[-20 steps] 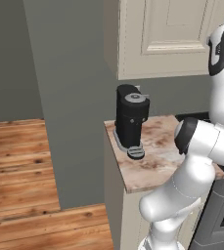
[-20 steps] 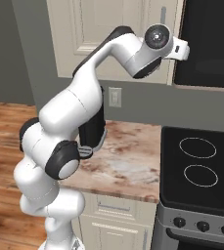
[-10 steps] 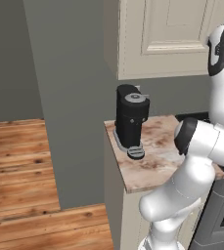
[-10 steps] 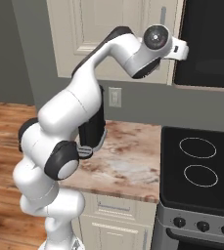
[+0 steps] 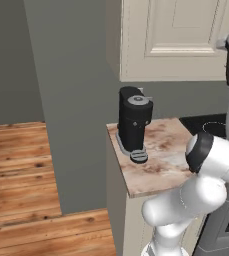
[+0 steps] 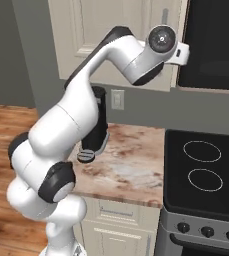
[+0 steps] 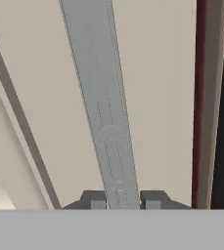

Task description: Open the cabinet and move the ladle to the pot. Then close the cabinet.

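Marble counter (image 5: pixel 161 165) beneath slightly open cream cabinet (image 5: pixel 181 40).

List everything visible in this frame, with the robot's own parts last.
cabinet: one, cream, on the wall above the counter, door slightly open
handle: one, silver bar, on the cabinet door
coffee machine: one, black, on the counter's back left
counter: one, mottled brown stone, over cream drawers
stove: one, black top, right of the counter
microwave: one, black, above the stove
wall outlet: one, white
floor: wood
gripper: one, dark tips closed on the handle
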### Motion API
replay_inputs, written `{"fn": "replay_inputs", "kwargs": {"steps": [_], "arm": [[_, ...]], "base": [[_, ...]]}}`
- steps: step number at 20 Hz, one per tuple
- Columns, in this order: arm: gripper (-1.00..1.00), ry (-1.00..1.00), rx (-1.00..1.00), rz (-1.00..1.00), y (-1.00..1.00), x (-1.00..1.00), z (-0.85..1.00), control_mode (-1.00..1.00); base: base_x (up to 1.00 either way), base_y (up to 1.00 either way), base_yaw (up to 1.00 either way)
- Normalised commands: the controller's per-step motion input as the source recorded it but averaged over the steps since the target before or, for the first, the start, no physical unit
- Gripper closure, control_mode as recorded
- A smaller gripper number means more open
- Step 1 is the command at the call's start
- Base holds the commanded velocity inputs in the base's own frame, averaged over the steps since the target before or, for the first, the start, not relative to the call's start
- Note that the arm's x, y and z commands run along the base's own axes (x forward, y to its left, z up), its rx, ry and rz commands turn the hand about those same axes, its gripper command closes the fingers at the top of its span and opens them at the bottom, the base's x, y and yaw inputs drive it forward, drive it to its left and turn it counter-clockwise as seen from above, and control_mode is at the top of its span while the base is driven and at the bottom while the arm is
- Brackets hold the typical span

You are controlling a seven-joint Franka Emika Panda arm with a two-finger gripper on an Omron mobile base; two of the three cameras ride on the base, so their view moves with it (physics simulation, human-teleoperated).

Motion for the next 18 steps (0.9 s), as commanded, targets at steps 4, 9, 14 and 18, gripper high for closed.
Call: {"fn": "replay_inputs", "kwargs": {"steps": [4,9,14,18], "arm": [[1.00,-0.05,0.00,0.03,0.46,-0.71,0.01,-1.00],[1.00,-0.09,0.00,0.00,0.57,-0.67,0.06,-1.00],[1.00,-0.07,0.00,0.00,0.81,-0.58,0.04,-1.00],[1.00,-0.03,0.00,0.00,0.91,-0.54,0.07,-1.00]], "base": [[0.00,0.00,0.00],[0.00,0.00,0.00],[0.00,0.00,0.00],[0.00,0.00,0.00]]}}
